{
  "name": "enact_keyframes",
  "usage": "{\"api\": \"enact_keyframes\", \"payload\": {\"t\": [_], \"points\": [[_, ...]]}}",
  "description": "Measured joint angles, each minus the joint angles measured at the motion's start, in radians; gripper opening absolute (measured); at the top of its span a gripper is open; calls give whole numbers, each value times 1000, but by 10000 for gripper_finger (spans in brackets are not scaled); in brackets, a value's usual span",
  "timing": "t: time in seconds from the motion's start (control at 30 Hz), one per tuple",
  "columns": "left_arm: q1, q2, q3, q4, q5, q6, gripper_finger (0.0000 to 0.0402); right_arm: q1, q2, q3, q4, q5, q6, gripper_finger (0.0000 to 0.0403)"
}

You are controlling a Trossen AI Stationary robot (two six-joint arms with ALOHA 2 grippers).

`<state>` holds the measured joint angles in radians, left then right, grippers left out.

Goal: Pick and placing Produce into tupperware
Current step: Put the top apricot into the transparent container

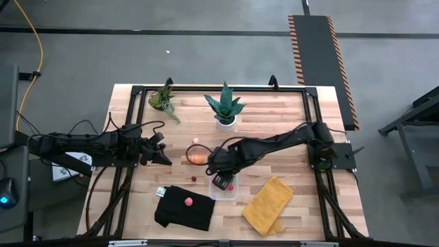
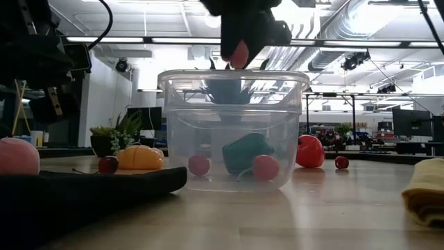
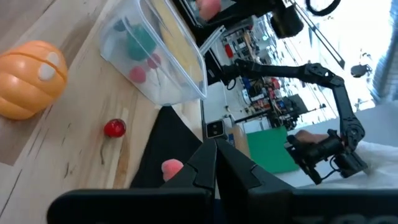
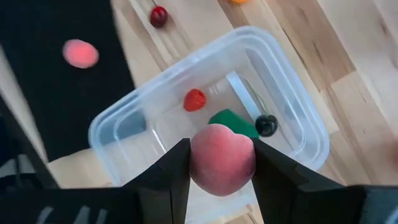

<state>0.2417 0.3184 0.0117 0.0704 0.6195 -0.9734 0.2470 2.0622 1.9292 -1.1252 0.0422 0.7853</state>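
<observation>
The right gripper (image 4: 222,163) hangs directly over the tupperware (image 4: 286,93), its two dark fingers pinching a pink peach (image 4: 222,158) between them — the fruit sits snug between the pads, round and matte with a soft crease down its top. From table level the peach (image 2: 238,53) shows just above the container's rim (image 2: 232,78), not yet inside.

The tupperware is a clear rectangular tub with rounded corners and glossy see-through walls, standing on the pale wooden table (image 1: 274,130) between a black cloth (image 1: 184,209) and a crumpled yellow cloth (image 1: 269,204). Inside it lie a small red strawberry (image 4: 195,99), a teal-green piece (image 4: 233,122) and a dark cherry (image 4: 266,126) with a thin stem.

Outside the tub, an orange pumpkin-like piece (image 1: 197,157) with ribbed segments lies near its far side, a small dark red cherry (image 1: 194,179) sits on the wood close to the black cloth, and a pink ball (image 1: 188,201) rests on that cloth. Another small pink piece (image 1: 195,140) lies farther back, toward a potted spiky green plant (image 1: 225,106); a second leafy plant (image 1: 163,100) stands near the table's far left.

The left gripper (image 1: 167,157) waits well above the table's left part, well apart from the tub, its fingers (image 3: 205,163) pressed together on nothing.
</observation>
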Motion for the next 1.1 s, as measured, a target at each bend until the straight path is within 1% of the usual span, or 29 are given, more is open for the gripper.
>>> {"api": "enact_keyframes", "payload": {"t": [0.13, 0.27, 0.57, 0.73, 0.87, 1.1], "points": [[0, 0, 0, 0, 2, 8, 1, 0, 46, 41, -21, -2, 22, 126], [0, 0, 0, 0, 2, 9, 1, 2, 51, 16, -17, -30, 68, 126], [0, 0, 0, 0, 2, 32, 1, 3, 62, 7, 4, -33, 105, 126], [0, 0, 0, 0, 2, 50, 1, 3, 101, 6, 22, -96, 108, 126], [0, 0, 0, 0, 2, 52, 1, 3, 114, 6, 35, -115, 133, 139], [0, 0, 0, 0, 2, 53, 1, 2, 114, 5, 45, -112, 157, 182]]}}
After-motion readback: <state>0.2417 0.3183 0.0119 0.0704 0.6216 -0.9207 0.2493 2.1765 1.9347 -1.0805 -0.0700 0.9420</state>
